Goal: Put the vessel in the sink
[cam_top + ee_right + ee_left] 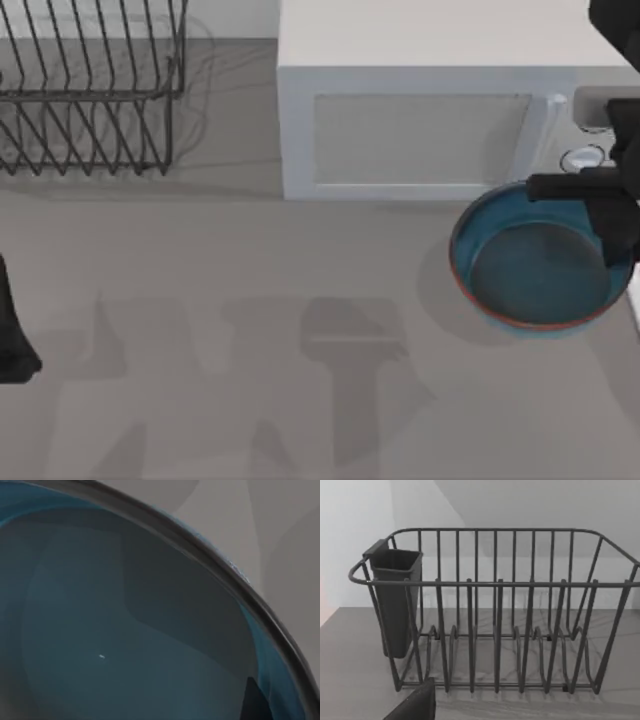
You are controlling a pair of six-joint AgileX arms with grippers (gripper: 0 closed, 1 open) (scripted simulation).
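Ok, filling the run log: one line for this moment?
right gripper at bowl's far-right rim | bowl beside microwave | left arm parked, table's left edge

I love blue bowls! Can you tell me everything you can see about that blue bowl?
The bowl is round and shallow, teal-blue inside and out, with a thin reddish-orange rim line. It looks glazed and smooth, and nothing lies in it. It sits upright on the grey table at the right side, just in front of the white microwave. The right gripper reaches over its far right rim.
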